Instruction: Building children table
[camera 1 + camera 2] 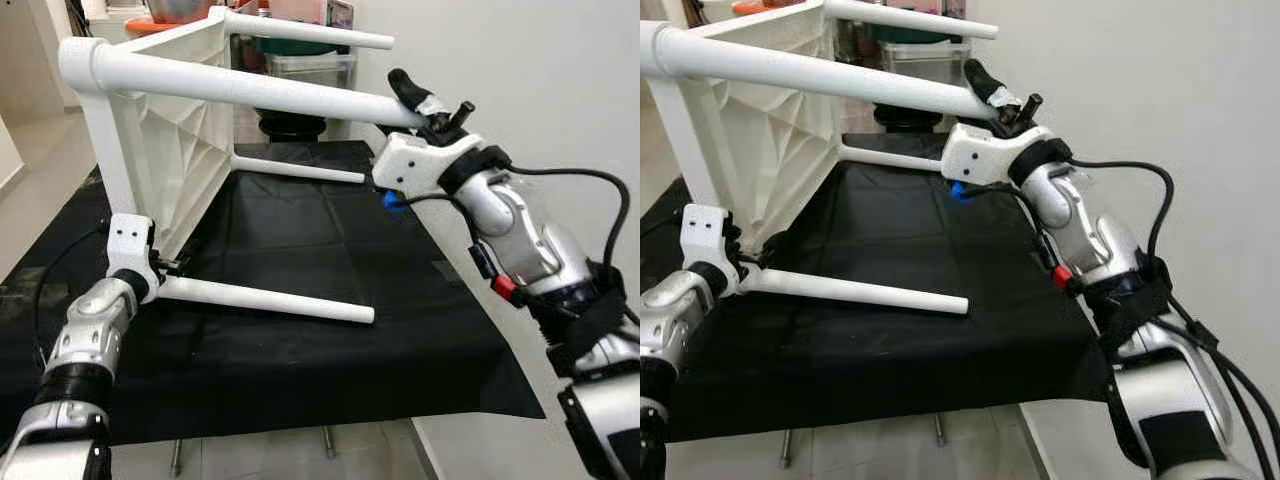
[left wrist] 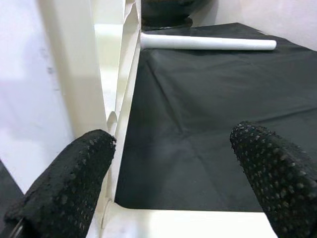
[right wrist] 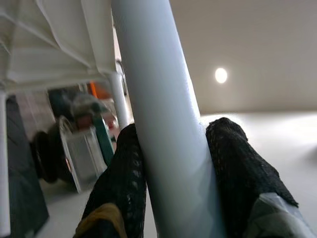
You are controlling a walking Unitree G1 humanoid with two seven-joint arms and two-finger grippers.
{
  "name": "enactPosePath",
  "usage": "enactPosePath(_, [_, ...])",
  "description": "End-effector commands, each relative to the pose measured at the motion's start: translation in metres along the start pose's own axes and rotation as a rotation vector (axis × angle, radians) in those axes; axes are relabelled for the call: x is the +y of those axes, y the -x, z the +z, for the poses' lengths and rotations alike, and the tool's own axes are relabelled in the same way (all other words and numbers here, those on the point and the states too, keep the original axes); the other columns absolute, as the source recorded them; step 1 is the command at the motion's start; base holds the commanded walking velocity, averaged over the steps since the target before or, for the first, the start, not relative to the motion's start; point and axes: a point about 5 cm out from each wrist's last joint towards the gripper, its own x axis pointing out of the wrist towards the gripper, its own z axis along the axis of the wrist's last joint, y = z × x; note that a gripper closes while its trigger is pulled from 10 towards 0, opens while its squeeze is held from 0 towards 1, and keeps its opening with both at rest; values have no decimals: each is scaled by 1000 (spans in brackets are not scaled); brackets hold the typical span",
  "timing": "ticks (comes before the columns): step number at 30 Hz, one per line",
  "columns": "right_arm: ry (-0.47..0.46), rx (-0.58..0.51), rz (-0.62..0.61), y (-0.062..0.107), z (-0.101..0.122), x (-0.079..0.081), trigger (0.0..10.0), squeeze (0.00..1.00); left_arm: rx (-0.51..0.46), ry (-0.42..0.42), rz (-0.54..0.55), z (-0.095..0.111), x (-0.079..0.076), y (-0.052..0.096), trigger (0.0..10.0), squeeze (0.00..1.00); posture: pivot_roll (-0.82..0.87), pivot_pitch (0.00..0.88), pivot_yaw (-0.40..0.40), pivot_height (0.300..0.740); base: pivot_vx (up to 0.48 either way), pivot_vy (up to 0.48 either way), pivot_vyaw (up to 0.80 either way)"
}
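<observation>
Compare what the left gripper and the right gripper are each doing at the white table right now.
The right gripper has its jaws shut on an upper table leg near its free end; the left gripper sits open at the tabletop's lower edge, clamping nothing. The right is raised; the left is low by the black cloth. Both work the same table.

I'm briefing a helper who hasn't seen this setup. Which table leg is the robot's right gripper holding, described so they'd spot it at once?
On the black cloth the white children's table lies on its side, its four legs pointing toward the wall. Take the upper leg nearest the camera. It alone has the right gripper clamped at its far tip.
</observation>
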Motion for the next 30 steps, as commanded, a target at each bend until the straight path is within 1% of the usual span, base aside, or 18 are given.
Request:
enactPosePath(1, [-135,-100,-215,3,12,-30,0,0,24,24,73,-4,21,5,10000,0,-9,0,-25,740,0,0,0])
enactPosePath(5, [-168,-112,-252,11,12,-32,0,0,51,22,84,-7,26,5,10000,0,-12,0,-18,740,0,0,0])
enactPosePath(9, [-211,-82,-286,16,6,-33,0,0,52,24,91,-7,29,4,10000,0,-13,0,-16,740,0,0,0])
enactPosePath(10, [-227,-57,-301,18,1,-35,0,0,51,23,101,-6,31,4,10000,0,-13,0,-16,740,0,0,0])
enactPosePath(11, [-253,7,-331,22,-11,-39,0,0,49,22,135,-2,40,5,10000,0,-13,0,-14,740,0,0,0])
enactPosePath(12, [-253,7,-331,22,-11,-39,0,0,49,22,135,-2,40,5,10000,0,-13,0,-14,740,0,0,0])
enactPosePath(14, [-282,69,-357,26,-23,-43,0,0,41,18,158,3,48,6,10000,0,-9,0,-12,740,0,0,0])
enactPosePath(15, [-282,69,-357,26,-23,-43,0,0,41,18,158,3,48,6,10000,0,-9,0,-12,740,0,0,0])
enactPosePath(16, [-299,104,-371,27,-30,-45,0,0,32,14,168,7,52,6,10000,0,-9,0,-12,740,0,0,0])
enactPosePath(19, [-380,222,-415,31,-53,-53,0,0,-26,-13,205,34,69,6,10000,0,3,0,-11,740,0,0,0])
enactPosePath(20, [-380,222,-415,31,-53,-53,0,0,-26,-13,205,34,69,6,10000,0,3,0,-11,740,0,0,0])
enactPosePath(21, [-411,255,-428,32,-59,-55,0,0,-53,-26,217,46,75,6,10000,0,3,0,-11,740,0,0,0])
enactPosePath(22, [-411,255,-428,32,-59,-55,0,0,-53,-26,217,46,75,6,10000,0,3,0,-11,740,0,0,0])
enactPosePath(24, [-487,313,-445,32,-70,-56,0,0,-116,-64,238,73,85,8,10000,0,20,0,-15,740,0,0,0])
enactPosePath(26, [-557,371,-442,33,-78,-50,0,0,-166,-81,255,94,92,10,10000,0,25,0,-17,740,0,0,0])
enactPosePath(28, [-582,390,-441,34,-80,-47,0,0,-180,-85,260,99,94,10,10000,0,25,0,-17,740,0,0,0])
enactPosePath(29, [-618,412,-440,35,-83,-44,0,0,-193,-90,264,104,95,11,10000,0,28,0,-17,740,0,0,0])
enactPosePath(30, [-684,472,-431,38,-90,-35,0,0,-227,-98,265,116,97,12,10000,0,35,0,-19,740,0,0,0])
